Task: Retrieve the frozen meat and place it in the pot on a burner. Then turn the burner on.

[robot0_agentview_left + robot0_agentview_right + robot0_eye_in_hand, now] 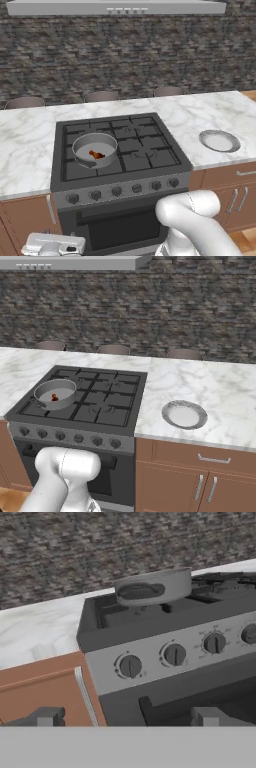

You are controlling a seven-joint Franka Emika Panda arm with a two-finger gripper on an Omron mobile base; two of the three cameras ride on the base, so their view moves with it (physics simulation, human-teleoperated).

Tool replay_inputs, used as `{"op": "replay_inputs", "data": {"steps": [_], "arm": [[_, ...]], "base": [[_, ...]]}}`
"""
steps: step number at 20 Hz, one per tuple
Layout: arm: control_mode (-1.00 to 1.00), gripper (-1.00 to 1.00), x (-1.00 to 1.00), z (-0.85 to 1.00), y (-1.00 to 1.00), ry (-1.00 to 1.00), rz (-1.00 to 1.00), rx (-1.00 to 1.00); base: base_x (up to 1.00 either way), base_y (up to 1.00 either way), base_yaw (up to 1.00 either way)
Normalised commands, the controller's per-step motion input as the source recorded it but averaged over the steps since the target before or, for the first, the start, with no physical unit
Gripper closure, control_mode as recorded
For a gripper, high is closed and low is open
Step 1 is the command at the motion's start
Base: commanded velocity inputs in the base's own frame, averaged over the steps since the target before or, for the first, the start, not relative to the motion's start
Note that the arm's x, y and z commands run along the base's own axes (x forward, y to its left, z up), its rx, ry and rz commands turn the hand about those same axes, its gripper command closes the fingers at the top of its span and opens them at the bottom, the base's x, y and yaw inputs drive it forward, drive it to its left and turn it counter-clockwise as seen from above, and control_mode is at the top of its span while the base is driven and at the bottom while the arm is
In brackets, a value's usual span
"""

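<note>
The round grey metal pot (pixel 94 148) with low straight walls is sitting on the front-left black grated burner (pixel 88 161), the small reddish-orange frozen meat (pixel 96 154) lying inside it. No legible writing is showing on the stove's round dark knobs (pixel 130 666). The gripper (pixel 127 717) is hovering low before the stove front, fingers spread apart and empty, with pot and meat up beyond it.

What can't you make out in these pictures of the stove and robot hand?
- Knob markings: too small in every view to read on or off.
- Burner under the pot: covered by the pot.
- Frozen meat: hidden by the pot's wall in the hand view.
- Gripper: body partly cut off at the hand view's bottom.
</note>
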Motion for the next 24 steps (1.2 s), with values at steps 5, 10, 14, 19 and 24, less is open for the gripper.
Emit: {"op": "replay_inputs", "data": {"steps": [5, 10, 14, 19, 24], "arm": [[-1.00, -1.00, 0.28, -0.08, 0.00, -0.11, 0.01, 0.00], [-1.00, -1.00, 0.18, -0.05, -0.07, -0.07, 0.05, 0.00], [-1.00, -1.00, 0.24, -0.08, -0.18, 0.00, 0.10, -0.01], [-1.00, -1.00, 0.03, -0.06, -0.01, -0.01, 0.06, -0.06], [-1.00, -1.00, 0.13, -0.07, -0.05, 0.00, 0.03, -0.07]], "base": [[0.00, 0.00, 0.00], [0.00, 0.00, 0.00], [0.00, 0.00, 0.00], [0.00, 0.00, 0.00], [0.00, 0.00, 0.00]]}}
